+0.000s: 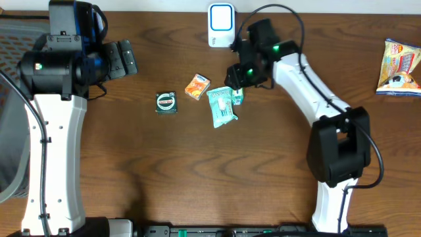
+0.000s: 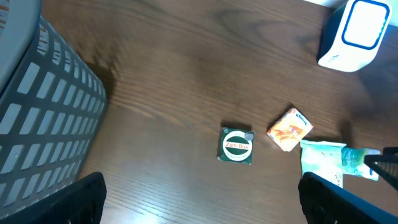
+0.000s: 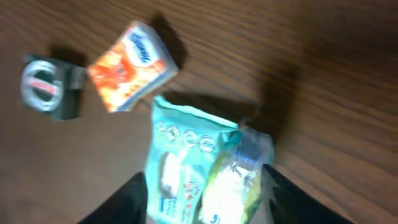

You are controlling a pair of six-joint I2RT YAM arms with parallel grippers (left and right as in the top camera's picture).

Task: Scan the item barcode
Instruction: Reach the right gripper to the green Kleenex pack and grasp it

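A: Anything crowding the right claw (image 1: 235, 91)?
B: Plenty. Hangs low near upper centre of the overhead view, about half spread, fingers either side of a small pouch (image 3: 233, 183) lying beside a teal packet (image 3: 177, 155); impossible to tell whether touching either
A: Close by?
B: Orange box (image 1: 197, 86) just left of the packet's top, nearly touching; green tin (image 1: 166, 102) further left, apart, label up. White-and-blue scanner (image 1: 221, 25) standing at the top edge, above and a little left of the claw, apart from the packets
A: Anything in the way up there?
B: Black wrist of the right arm (image 1: 309, 85), just beside the scanner on its right
A: Left claw (image 1: 123, 59)?
B: Spread wide, holding nothing, up in the upper left, well apart from every item
A: Containers?
B: Grey slatted basket (image 2: 43, 118) at the far left edge, partly behind the left arm (image 1: 56, 131) in the overhead view; inside hidden, so contents impossible to tell. Snack bag (image 1: 398, 66) alone at the far right, lying flat on the tabletop (image 1: 197, 171)
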